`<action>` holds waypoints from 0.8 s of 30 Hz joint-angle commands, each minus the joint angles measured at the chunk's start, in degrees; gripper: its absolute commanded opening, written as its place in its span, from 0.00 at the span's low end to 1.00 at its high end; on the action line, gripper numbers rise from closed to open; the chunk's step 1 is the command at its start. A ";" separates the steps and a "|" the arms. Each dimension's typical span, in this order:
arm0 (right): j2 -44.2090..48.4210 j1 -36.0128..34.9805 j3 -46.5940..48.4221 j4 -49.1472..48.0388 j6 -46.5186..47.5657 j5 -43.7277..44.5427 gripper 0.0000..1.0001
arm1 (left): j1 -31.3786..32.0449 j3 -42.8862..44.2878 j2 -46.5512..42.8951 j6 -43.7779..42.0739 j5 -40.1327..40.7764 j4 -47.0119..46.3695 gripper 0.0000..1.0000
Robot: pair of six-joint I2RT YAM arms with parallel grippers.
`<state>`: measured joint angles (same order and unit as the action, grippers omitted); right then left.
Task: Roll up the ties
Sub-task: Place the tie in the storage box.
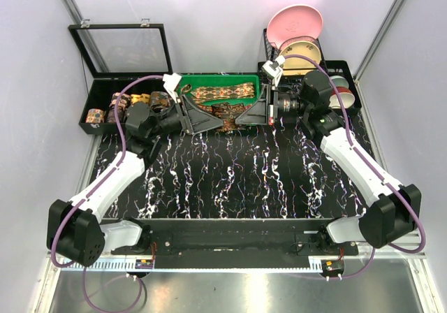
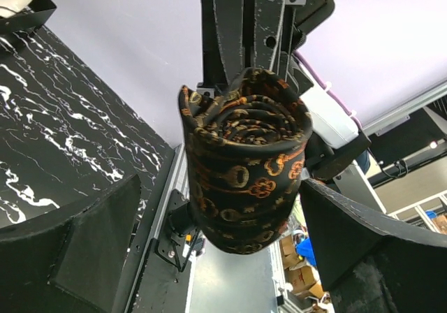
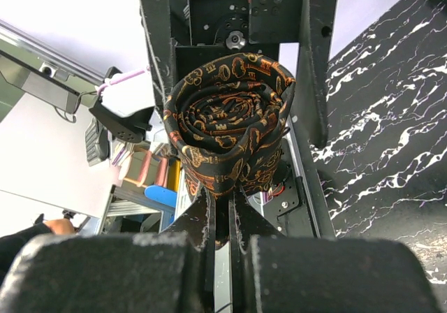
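A dark brown tie with gold and orange patterns is rolled into a coil (image 3: 227, 124) and hangs in the air over the green tray (image 1: 255, 84). My right gripper (image 3: 222, 212) is shut on the coil's lower layers. My left gripper (image 2: 223, 257) faces it, wide open, with its fingers (image 2: 70, 257) standing apart on either side of the coil (image 2: 244, 166), not touching it. From above, the two grippers meet nose to nose, the left gripper (image 1: 209, 117) and the right gripper (image 1: 250, 114), with the coil (image 1: 229, 122) between them. Another tie (image 1: 223, 89) lies flat in the tray.
A black box (image 1: 87, 107) at the back left holds several rolled ties (image 1: 122, 103), its lid (image 1: 122, 47) standing open behind it. A dish rack with pink and cream plates (image 1: 297, 26) stands at the back right. The marbled black mat (image 1: 230, 180) covers the table.
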<state>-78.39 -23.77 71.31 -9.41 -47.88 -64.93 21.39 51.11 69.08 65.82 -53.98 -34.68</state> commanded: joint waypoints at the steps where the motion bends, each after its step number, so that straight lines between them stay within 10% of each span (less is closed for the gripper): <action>1: 0.17 -1.01 2.70 -3.07 -0.38 1.12 0.00 | 0.59 2.15 -0.52 0.18 1.51 -3.72 0.98; 24: -1.33 -2.95 4.45 -2.54 0.33 1.91 0.00 | 3.05 2.76 0.79 4.93 3.09 -10.06 0.67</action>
<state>-79.57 -25.89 72.86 -9.65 -47.83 -63.90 23.81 51.31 69.84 70.08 -52.21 -40.64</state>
